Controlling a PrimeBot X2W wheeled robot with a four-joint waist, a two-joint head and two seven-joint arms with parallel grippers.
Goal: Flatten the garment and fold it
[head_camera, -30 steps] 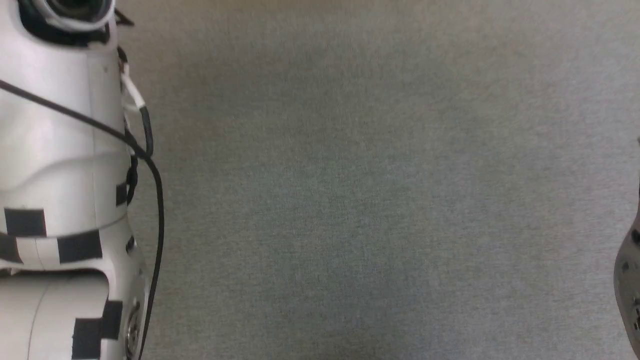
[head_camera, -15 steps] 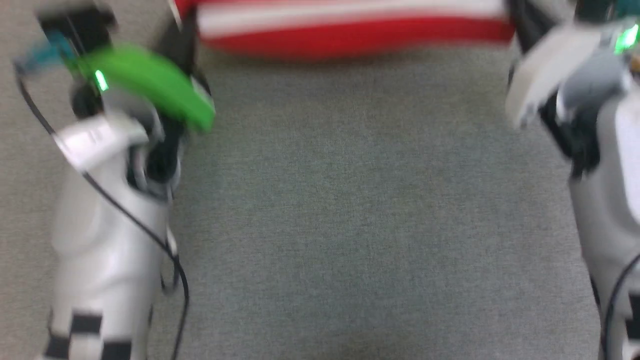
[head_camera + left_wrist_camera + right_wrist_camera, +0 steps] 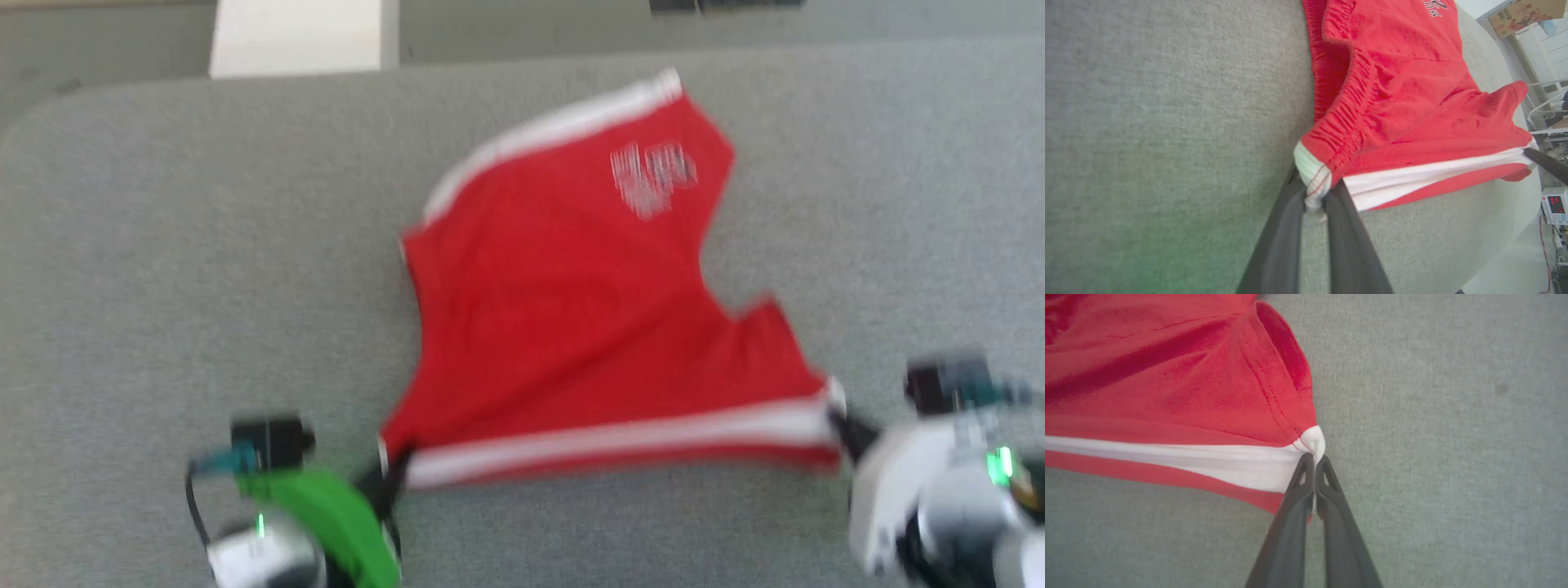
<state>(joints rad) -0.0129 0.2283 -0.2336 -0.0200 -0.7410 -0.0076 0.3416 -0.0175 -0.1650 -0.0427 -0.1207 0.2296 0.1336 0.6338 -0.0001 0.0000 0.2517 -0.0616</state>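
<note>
The red garment (image 3: 571, 310) lies spread on the grey felt table (image 3: 163, 245), white lettering near its far end and a white stripe along its near edge. My left gripper (image 3: 396, 469) is shut on the near left corner, a white-trimmed waistband end (image 3: 1312, 179). My right gripper (image 3: 841, 425) is shut on the near right corner, a white hem tip (image 3: 1312, 451). The near edge (image 3: 1167, 457) is stretched taut between both grippers. In the left wrist view the garment (image 3: 1404, 102) runs up and right, with the right gripper's dark finger at its far corner.
The table's far edge (image 3: 522, 57) is rounded at the left corner. Beyond it stand a white panel (image 3: 298, 37) and grey floor. A cardboard box (image 3: 1523, 14) and a meter with red digits (image 3: 1555, 204) are off the table's side.
The head camera has tilted up: the view shifted from bare table and forearms to the whole garment. Both grippers keep hold of the striped near edge.
</note>
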